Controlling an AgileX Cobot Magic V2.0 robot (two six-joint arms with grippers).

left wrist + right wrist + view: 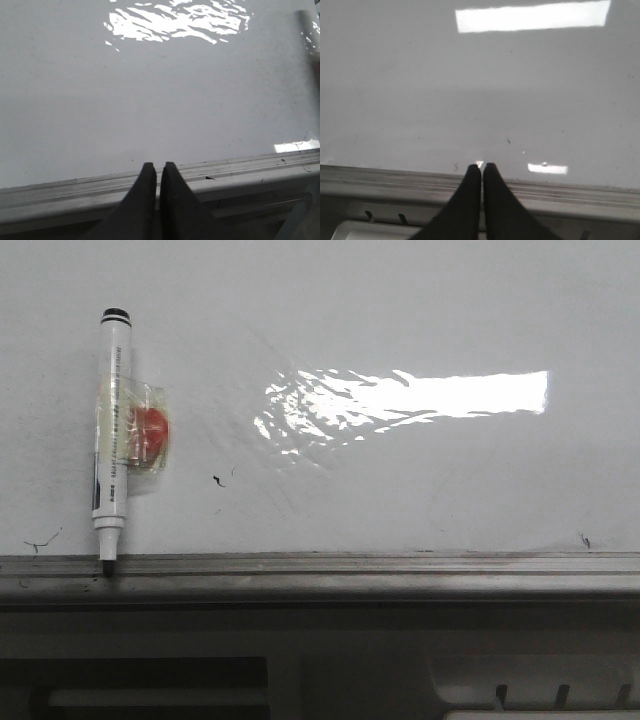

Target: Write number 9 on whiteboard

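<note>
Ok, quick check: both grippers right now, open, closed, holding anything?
Left gripper: closed, fingers together, holding nothing.
Right gripper: closed, fingers together, holding nothing.

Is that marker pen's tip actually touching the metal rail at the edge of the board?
Touching, as far as the front view shows: the marker lies on the whiteboard with its dark tip meeting the grey rail, with no gap visible between them.

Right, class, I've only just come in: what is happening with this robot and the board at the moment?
Nothing is being handled yet. A marker lies on the whiteboard, tip toward the rail, with a small red piece taped to its side. Both the left gripper and the right gripper are shut and empty, near the rail. No number is drawn; only tiny stray marks show.
</note>
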